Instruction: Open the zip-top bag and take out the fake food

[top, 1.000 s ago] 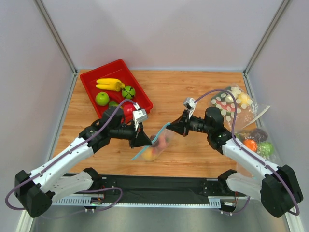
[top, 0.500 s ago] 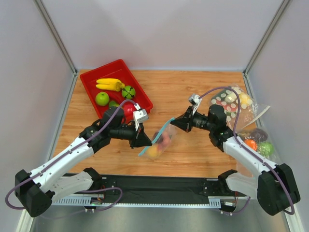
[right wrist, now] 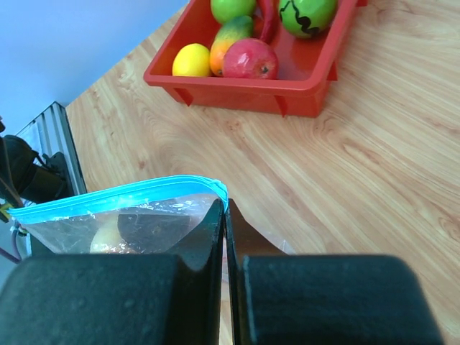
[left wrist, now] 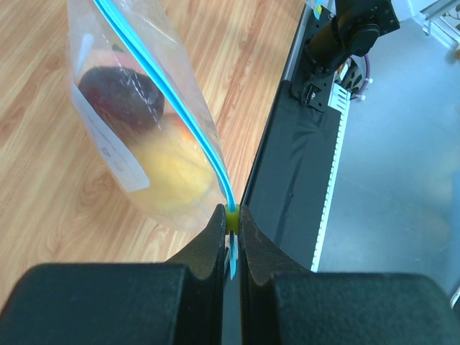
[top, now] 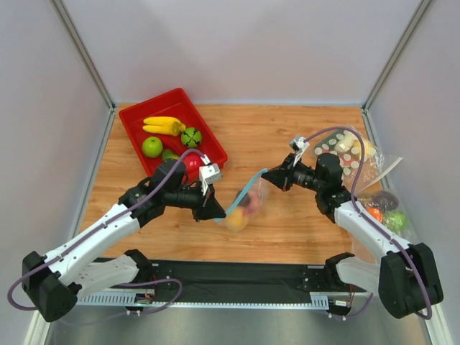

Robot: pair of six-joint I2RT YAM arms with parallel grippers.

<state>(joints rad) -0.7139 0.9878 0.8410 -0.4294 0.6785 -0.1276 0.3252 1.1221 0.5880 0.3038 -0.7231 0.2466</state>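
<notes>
The zip-top bag (top: 245, 206) hangs between both grippers above the wooden table, its blue zip strip (top: 248, 185) stretched taut. Inside sit the fake food: a yellow-orange fruit (top: 236, 220), a pink-red one (top: 253, 208) and a dark purple one (left wrist: 121, 97). My left gripper (top: 218, 211) is shut on the yellow slider (left wrist: 231, 220) at the strip's near end. My right gripper (top: 272, 176) is shut on the strip's far corner (right wrist: 220, 192). The yellow fruit (left wrist: 172, 176) and the bag (right wrist: 122, 219) show in the wrist views.
A red tray (top: 136, 136) at back left holds bananas (top: 163, 125), a green apple (top: 152, 146) and other fruit. A bigger crinkly bag (top: 343, 152) and loose fruits (top: 381, 208) lie at the right. The black base rail (top: 230, 277) runs along the near edge.
My right gripper has pulled its end of the strip to the right and back. The bag has stretched out between the grippers. The left gripper has barely moved.
</notes>
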